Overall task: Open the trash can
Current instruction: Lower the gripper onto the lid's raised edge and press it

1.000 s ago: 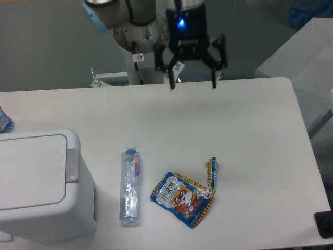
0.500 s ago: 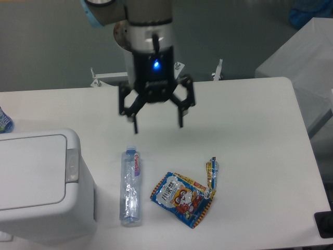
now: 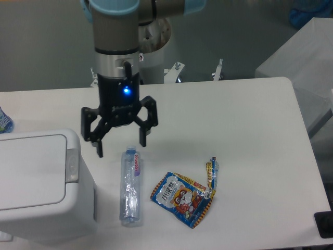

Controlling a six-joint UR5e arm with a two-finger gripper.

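Since half a second ago your end effector (image 3: 122, 145) has swung further left and forward across the desk (image 3: 250, 120), and it now hangs just right of the trash can (image 3: 36, 187), above the cap end of the bottle (image 3: 130, 186).

You've got the trash can at the near left corner of the desk: a big white box with rounded corners, its flat lid (image 3: 31, 171) down and closed. The small grey push tab (image 3: 72, 165) sits on the lid's right edge, facing your end effector. Nothing is touching the bin yet.

Your end effector's jaws are spread wide apart with nothing between them. You can see the left-hand fingertip (image 3: 100, 152) close to the tab, though how high it rides above it you can't tell from this view. A blue light glows on the wrist body.

Moving right, the clear plastic bottle lies on its side, cap pointing away from you, red label near the top. Just beside it to the right lies a blue and orange snack wrapper (image 3: 183, 199), crumpled flat, with a small torn strip (image 3: 210, 173) standing off its upper right corner. At the far left edge of the desk a bit of blue packaging (image 3: 4, 121) pokes into view.
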